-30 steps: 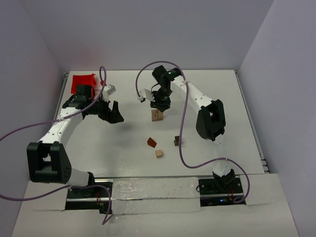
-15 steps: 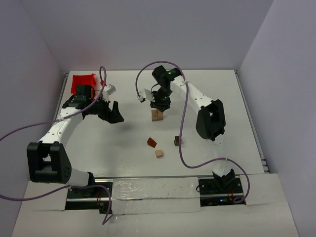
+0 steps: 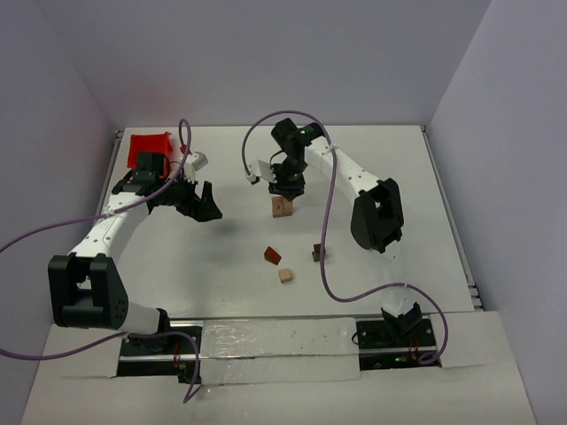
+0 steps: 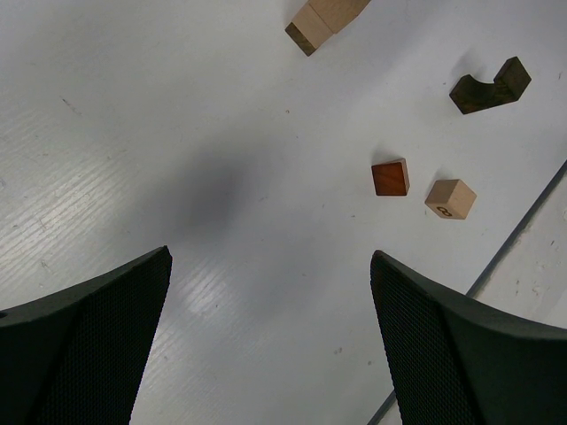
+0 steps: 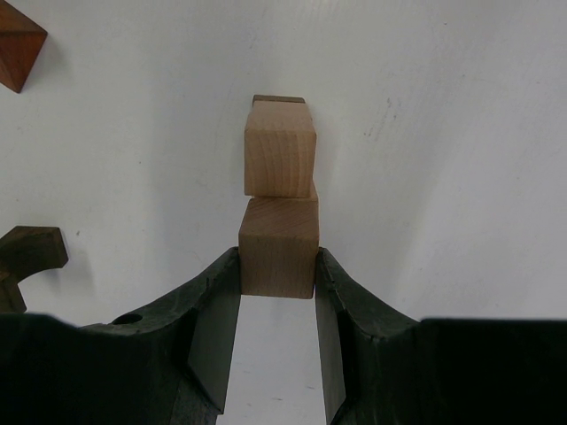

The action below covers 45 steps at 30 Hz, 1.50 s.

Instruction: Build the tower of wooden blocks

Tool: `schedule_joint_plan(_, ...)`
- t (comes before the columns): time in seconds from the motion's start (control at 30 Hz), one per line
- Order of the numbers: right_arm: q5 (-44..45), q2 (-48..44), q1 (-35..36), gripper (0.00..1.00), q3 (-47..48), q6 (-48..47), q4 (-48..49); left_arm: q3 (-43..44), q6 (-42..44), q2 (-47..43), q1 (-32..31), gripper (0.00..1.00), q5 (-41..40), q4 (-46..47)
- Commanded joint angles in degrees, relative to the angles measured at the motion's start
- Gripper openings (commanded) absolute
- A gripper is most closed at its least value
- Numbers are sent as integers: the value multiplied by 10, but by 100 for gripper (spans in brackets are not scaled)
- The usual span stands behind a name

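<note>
The wood block tower (image 3: 282, 208) stands mid-table as a short column: a tan cube (image 5: 280, 159) on a dark brown block (image 5: 278, 99). My right gripper (image 5: 277, 266) is shut on another tan cube (image 5: 278, 246) and holds it right beside the column; I cannot tell if they touch. From the top view the right gripper (image 3: 285, 186) hides the column's top. My left gripper (image 4: 270, 257) is open and empty above bare table, left of the tower (image 4: 323, 19); it is also in the top view (image 3: 197, 205).
Loose pieces lie nearer the arm bases: a reddish-brown wedge (image 3: 272, 256), a tan cube (image 3: 285, 275) and a dark brown arch piece (image 3: 317, 253). A red plastic bin (image 3: 149, 146) sits at the far left corner. The table's near edge (image 4: 518, 248) runs beside the loose blocks.
My right gripper with the tan cube has shifted very slightly left beside the column. The left arm and the loose blocks have not moved.
</note>
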Motion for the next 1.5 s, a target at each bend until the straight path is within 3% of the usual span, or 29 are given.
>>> schedule_joint_plan(0.0, 1, 5, 7, 42, 8, -2, 10, 24, 15, 0, 4, 99, 16, -3)
schedule_joint_plan(0.23, 5, 6, 7, 46, 6, -4, 12, 26, 16, 1, 4, 99, 17, -4)
schedule_joint_plan(0.6, 8, 0, 7, 39, -1, -9, 10, 28, 20, 5, 5, 99, 19, -6)
schedule_joint_plan(1.2, 10, 3, 6, 43, -2, -5, 13, 30, 25, 6, 5, 99, 18, -9)
schedule_joint_plan(1.33, 12, 2, 6, 53, -4, -3, 14, 32, 26, 7, 5, 99, 18, -9)
schedule_joint_plan(1.47, 13, 0, 6, 70, -5, 3, 18, 35, 27, 10, 5, 99, 19, -11)
